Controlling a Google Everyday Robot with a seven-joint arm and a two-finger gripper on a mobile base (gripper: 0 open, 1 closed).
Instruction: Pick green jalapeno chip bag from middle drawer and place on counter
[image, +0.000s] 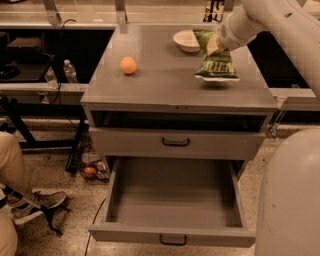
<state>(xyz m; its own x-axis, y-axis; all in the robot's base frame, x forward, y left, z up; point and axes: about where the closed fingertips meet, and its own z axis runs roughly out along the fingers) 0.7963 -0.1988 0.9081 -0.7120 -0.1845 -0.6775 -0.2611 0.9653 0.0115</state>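
While the green jalapeno chip bag (218, 64) hangs at the far right of the counter (160, 85), the gripper (214, 45) is letting go of its top corner. I cannot tell if its lower edge touches. A white bowl (185, 40) sits just left, an orange (128, 65) farther left. The middle drawer (172, 202) stands open below. The white arm (270, 20) slants in from the far right.

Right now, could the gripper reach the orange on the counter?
Probably yes: the gripper hangs over the counter, with only bare surface between it and the orange, and it is just letting go of the green jalapeno chip bag.
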